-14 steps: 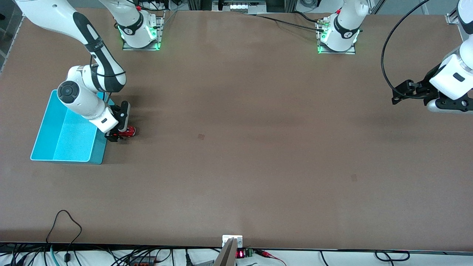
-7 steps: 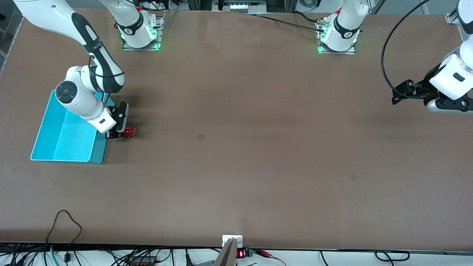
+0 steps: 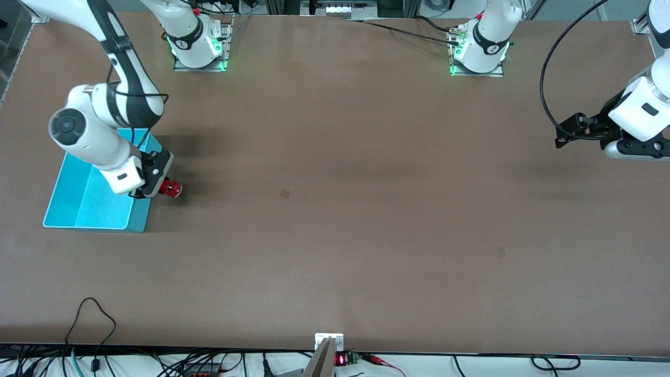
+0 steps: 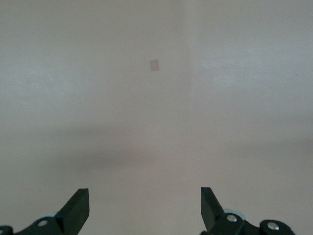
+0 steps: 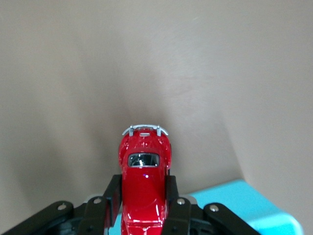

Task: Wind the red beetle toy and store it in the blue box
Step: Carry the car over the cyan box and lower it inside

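The red beetle toy (image 3: 170, 188) is a tiny glossy red car clamped between the fingers of my right gripper (image 3: 157, 186). It hangs in the air over the table, just beside the wall of the blue box (image 3: 73, 207) that faces the left arm's end. In the right wrist view the toy (image 5: 144, 183) points away from the camera, silvery bumper and dark window showing, with a corner of the blue box (image 5: 254, 208) below it. My left gripper (image 3: 568, 131) waits open and empty over the left arm's end of the table; its fingertips (image 4: 76, 208) show over bare tabletop.
The brown table (image 3: 335, 209) carries a small dark square mark (image 3: 285, 193) near its middle and another (image 3: 501, 252) nearer the front camera. Cables and a small device (image 3: 328, 343) lie along the table's front edge. The arm bases (image 3: 199, 44) stand at the top.
My right gripper has lifted the red beetle toy off the table and swung toward the blue box. The left arm has not moved.
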Available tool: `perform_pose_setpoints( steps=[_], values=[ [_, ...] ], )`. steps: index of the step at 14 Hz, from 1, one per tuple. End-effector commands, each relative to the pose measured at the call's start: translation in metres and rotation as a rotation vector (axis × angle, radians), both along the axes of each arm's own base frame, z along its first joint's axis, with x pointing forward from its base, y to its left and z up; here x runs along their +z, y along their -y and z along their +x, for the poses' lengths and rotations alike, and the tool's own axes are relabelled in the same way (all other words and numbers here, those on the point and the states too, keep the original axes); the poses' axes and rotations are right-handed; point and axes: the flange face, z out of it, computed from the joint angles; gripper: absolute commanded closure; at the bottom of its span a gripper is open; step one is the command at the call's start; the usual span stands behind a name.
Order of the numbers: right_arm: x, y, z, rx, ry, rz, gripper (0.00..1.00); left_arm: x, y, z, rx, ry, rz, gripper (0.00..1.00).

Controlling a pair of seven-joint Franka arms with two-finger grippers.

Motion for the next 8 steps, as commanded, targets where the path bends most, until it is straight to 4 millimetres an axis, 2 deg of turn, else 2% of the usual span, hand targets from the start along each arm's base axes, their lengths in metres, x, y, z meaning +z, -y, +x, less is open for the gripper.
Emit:
perform_pose_setpoints(
  steps=[1, 2, 3, 5, 6, 8],
  values=[
    [0.044, 0.008, 0.006, -0.121, 0.009, 0.022, 1.00, 0.007, 0.001, -0.004, 0.006, 0.000, 0.000, 0.00],
    [0.057, 0.019, 0.005, -0.170, 0.028, 0.020, 1.00, 0.008, 0.001, -0.004, 0.006, 0.001, 0.000, 0.00],
    [0.062, 0.041, 0.003, -0.240, 0.032, 0.014, 1.00, 0.008, 0.001, -0.004, 0.006, 0.001, 0.000, 0.00],
    [0.061, 0.101, -0.007, -0.456, -0.007, -0.001, 1.00, 0.008, 0.001, -0.004, -0.002, 0.003, 0.001, 0.00],
    [0.058, 0.122, -0.013, -0.558, -0.027, -0.008, 1.00, 0.008, 0.001, -0.004, -0.002, 0.003, 0.004, 0.00],
    [0.050, 0.147, -0.018, -0.747, -0.033, -0.015, 1.00, 0.007, 0.000, -0.004, 0.001, 0.001, 0.004, 0.00]
  ],
)
